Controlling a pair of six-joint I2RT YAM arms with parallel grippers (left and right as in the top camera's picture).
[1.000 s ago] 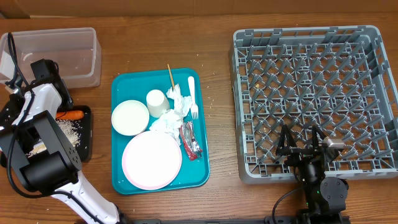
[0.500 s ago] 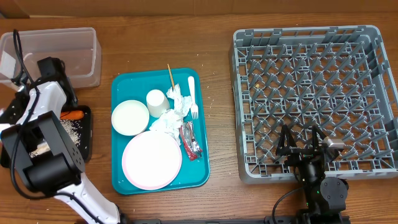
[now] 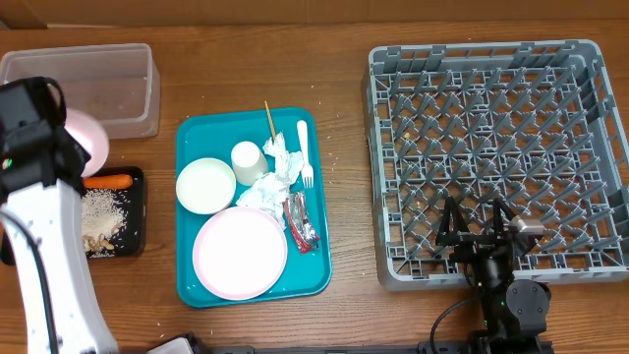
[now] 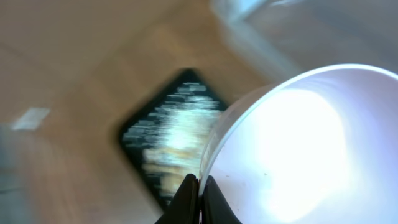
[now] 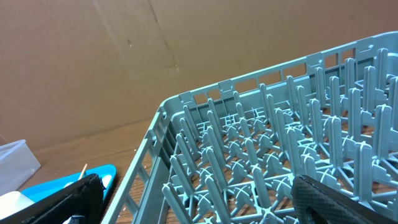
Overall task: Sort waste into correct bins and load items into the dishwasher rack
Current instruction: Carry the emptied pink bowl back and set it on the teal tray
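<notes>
My left gripper (image 4: 199, 188) is shut on the rim of a pale pink bowl (image 3: 88, 139) (image 4: 298, 137), held tilted above the black tray (image 3: 136, 211) (image 4: 140, 134). That tray holds beige food scraps (image 3: 101, 214) and an orange carrot piece (image 3: 108, 181). Behind it stands the clear tub (image 3: 98, 84). The teal tray (image 3: 192, 133) carries a second bowl (image 3: 205, 185), a plate (image 3: 240, 253), a cup (image 3: 249, 162), crumpled napkins (image 3: 273, 182), a red-and-silver wrapper (image 3: 300, 221), a fork (image 3: 304, 152) and a wooden stick (image 3: 268, 120). My right gripper (image 3: 477, 234) (image 5: 199, 205) is open at the near edge of the grey rack (image 3: 496, 147) (image 5: 273, 143).
My white left arm (image 3: 44, 246) runs down the table's left side, next to the black tray. Crumbs lie on the wood around the teal tray. A brown cardboard wall (image 5: 124, 62) stands behind the rack in the right wrist view.
My left arm has risen and swung off the black tray. The pink bowl now shows in its grip, and the scraps in the tray are uncovered. The right arm has not moved.
</notes>
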